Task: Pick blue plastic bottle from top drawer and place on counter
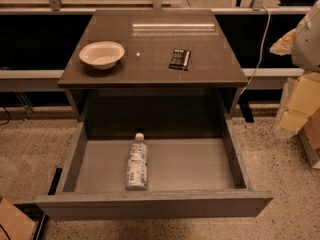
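Camera view looks down on one cabinet with a dark brown glossy counter and, below it, one top drawer, pulled fully out toward the camera.

At the far left, in the bottom corner, a piece of brown cardboard lies on the speckled floor. On the left part of the counter stands one white bowl, upright, with nothing seen in it.

Further right, inside the drawer, lies the one blue plastic bottle. It is on its side on the grey drawer floor, a little left of the middle. Its white cap points to the back of the drawer and its base is near the front panel. It is apart from both side walls, and nothing touches it.

Right of centre on the counter lies one flat black packet, well apart from the bowl. Beyond the counter's right edge, one white cable hangs down.

At the right border of the view is the robot's arm, its pale yellowish end effector hanging beside the cabinet, well apart from the drawer and the bottle. I cannot tell whether it is released or clenched; it touches nothing on the counter or in the drawer.
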Available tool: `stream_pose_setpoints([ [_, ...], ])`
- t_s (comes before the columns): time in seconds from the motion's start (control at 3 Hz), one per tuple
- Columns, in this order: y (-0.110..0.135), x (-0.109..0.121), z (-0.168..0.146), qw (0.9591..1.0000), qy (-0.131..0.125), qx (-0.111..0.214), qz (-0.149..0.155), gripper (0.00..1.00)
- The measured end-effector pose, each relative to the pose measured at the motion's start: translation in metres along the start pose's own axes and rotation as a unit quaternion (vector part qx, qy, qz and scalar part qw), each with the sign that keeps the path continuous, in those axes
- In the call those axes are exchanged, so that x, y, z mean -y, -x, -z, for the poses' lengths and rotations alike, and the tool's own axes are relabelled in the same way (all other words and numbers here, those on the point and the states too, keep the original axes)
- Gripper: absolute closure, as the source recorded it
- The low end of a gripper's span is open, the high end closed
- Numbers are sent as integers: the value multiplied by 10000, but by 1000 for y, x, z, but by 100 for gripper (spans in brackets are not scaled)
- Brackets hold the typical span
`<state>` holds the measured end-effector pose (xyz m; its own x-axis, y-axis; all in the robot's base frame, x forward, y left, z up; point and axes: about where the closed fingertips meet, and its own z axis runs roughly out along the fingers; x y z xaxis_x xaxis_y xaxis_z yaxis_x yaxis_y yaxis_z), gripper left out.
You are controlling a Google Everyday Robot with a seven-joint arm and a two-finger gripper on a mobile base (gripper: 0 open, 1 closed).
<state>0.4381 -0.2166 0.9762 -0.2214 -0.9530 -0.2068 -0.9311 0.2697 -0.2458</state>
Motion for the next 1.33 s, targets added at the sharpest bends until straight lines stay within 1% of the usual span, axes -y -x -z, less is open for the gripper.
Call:
stream_pose_setpoints([
  [0.33,0,0,0,10000,0,0,-1,0],
  [0.67,11,-3,-11,9997,-14,-22,-246,0],
  [1.0,34,-7,-37,9978,-123,-121,-634,0],
  [1.33,33,-8,-38,9955,-132,-121,-934,0],
])
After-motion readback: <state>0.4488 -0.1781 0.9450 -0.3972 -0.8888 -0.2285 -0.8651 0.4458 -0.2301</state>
